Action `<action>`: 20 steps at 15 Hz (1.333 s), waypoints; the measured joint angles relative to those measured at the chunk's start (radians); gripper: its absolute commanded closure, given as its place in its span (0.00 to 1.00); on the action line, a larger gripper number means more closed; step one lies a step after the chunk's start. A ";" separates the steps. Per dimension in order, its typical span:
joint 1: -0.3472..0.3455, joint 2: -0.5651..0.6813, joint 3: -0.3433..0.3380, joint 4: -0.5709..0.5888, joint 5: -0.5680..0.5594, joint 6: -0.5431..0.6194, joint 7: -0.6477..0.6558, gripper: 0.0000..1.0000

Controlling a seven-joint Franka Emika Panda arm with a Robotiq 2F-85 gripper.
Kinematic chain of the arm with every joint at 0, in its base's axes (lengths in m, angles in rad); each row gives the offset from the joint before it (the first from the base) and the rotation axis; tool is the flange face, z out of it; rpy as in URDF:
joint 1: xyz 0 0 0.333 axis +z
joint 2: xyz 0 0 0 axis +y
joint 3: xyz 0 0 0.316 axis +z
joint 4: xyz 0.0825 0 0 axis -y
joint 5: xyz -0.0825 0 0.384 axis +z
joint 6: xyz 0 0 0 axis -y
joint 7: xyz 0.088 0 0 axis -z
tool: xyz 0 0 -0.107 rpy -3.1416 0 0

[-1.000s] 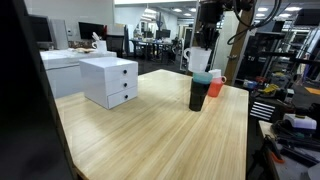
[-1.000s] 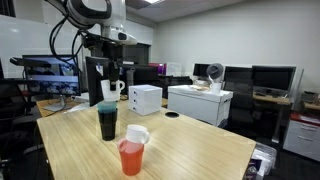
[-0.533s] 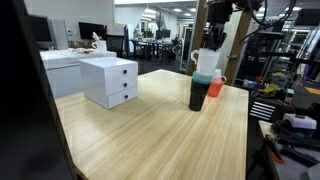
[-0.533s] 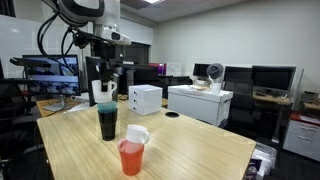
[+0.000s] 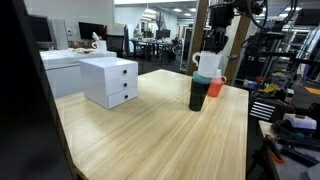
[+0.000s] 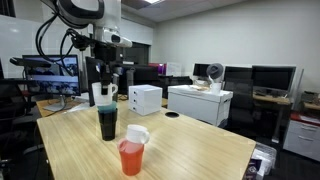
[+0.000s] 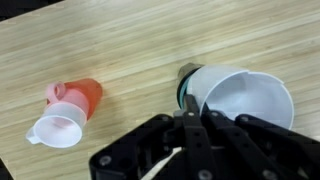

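The table is pale wood with a clear grain and a smooth satin sheen. The white cup looks like matt plastic, and the orange cup like translucent plastic with a slight gloss. The gripper is matt black, probably plastic. The drawer unit is smooth, matt white

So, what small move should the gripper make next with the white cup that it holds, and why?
Probably a gentle lowering of the white cup onto the dark tumbler. The gripper is shut on the cup's rim and holds it upright just above the tumbler; in the wrist view the tumbler's rim shows right beside the cup.
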 measured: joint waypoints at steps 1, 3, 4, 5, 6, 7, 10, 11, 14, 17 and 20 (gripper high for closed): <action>0.000 0.001 -0.001 0.000 0.002 0.006 0.000 0.97; 0.000 0.003 -0.001 0.000 0.005 0.013 0.000 0.97; 0.000 0.003 -0.001 0.000 0.006 0.014 0.000 0.97; 0.000 0.004 -0.001 0.001 0.008 0.016 0.000 0.97; 0.000 0.004 -0.001 0.001 0.010 0.018 0.000 0.97; 0.000 0.006 -0.001 0.002 0.012 0.020 0.000 0.97; 0.000 0.014 -0.001 0.008 0.020 0.033 0.000 0.97; 0.000 0.020 -0.001 0.014 0.021 0.036 0.000 0.97; 0.000 0.038 -0.001 0.030 0.029 0.039 0.000 0.97; 0.001 0.053 -0.001 0.046 0.039 0.039 0.000 0.97; 0.001 0.058 -0.001 0.057 0.041 0.039 0.000 0.97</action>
